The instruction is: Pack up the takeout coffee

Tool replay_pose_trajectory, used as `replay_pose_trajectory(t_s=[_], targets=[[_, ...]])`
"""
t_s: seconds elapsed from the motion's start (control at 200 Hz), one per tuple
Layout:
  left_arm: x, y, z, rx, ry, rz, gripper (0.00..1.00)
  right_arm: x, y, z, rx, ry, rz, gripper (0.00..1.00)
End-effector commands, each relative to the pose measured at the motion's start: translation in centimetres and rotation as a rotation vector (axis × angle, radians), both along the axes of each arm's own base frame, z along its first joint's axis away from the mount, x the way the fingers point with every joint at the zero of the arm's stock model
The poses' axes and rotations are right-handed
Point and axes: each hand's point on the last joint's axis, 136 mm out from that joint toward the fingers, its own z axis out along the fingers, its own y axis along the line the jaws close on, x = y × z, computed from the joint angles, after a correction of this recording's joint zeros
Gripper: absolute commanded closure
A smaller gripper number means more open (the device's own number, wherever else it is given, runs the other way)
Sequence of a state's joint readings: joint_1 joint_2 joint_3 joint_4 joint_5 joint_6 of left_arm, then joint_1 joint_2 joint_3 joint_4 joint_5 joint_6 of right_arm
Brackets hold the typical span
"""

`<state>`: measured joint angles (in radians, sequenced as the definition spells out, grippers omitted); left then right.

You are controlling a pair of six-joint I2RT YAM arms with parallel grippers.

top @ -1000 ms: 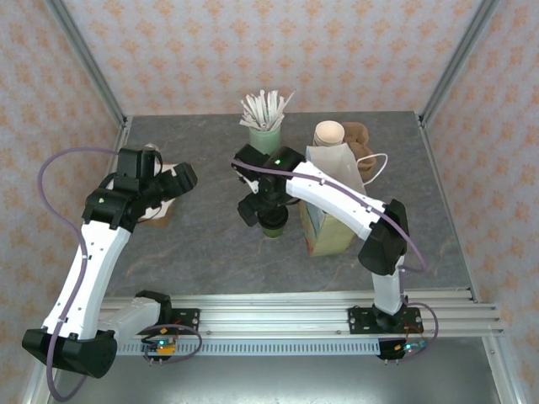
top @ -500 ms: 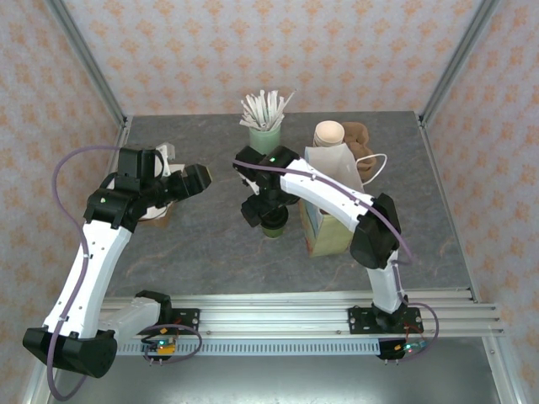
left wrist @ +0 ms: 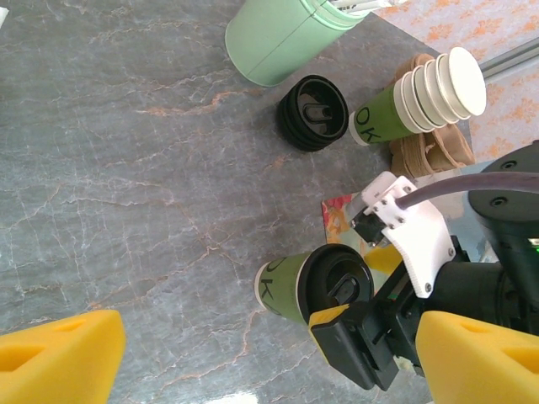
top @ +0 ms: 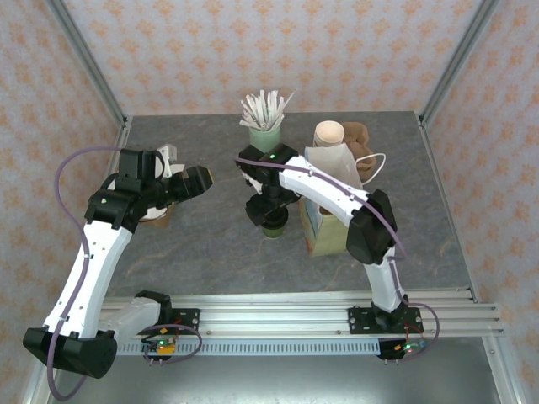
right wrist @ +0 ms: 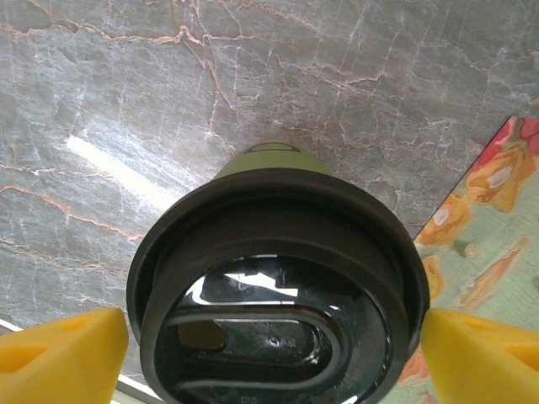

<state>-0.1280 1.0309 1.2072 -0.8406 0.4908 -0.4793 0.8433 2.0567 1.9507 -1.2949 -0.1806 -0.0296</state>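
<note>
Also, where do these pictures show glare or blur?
Right wrist view: a bright glare streak on the table left of the coffee cup, a pale reflection on its lid, yellow fingers soft at the corners. Left wrist view: faint shine at the table's bottom edge. Top view: even light, sharp.

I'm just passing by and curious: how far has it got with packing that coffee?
Done so far: the takeout coffee has its black lid on and stands on the table beside the paper bag. In hand: the right gripper straddles the lid, though a firm grip can't be confirmed; the left gripper hangs open, empty. To do: lifting the cup and setting it inside the bag.
</note>
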Motion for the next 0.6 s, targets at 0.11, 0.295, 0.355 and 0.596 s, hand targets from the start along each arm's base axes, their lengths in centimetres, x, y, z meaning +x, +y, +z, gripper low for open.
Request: replay_pose_trajectory(t_s=[0.11,0.295,0.355,0.596], targets=[[0.08,0.20,0.47,0.004,-0.035,-0.003,0.10,-0.25,-0.34,0.11,-0.012,0.024,0.013,0.16],[0.05,0.29,0.23,0.010,-0.031,0.000,0.10,-0.45,-0.51,0.15,-0.015,0.030,0.012,0.18],[0.13,0.35,0.12,0.012,-0.029,0.003,0.10,-0.45,-0.53,0.29,-0.015,0.029,0.012,0.18],[0.15,0.38,0.13,0.014,-0.030,0.005,0.10,-0.51,-0.78,0.38,-0.022,0.034,0.010,0.18]])
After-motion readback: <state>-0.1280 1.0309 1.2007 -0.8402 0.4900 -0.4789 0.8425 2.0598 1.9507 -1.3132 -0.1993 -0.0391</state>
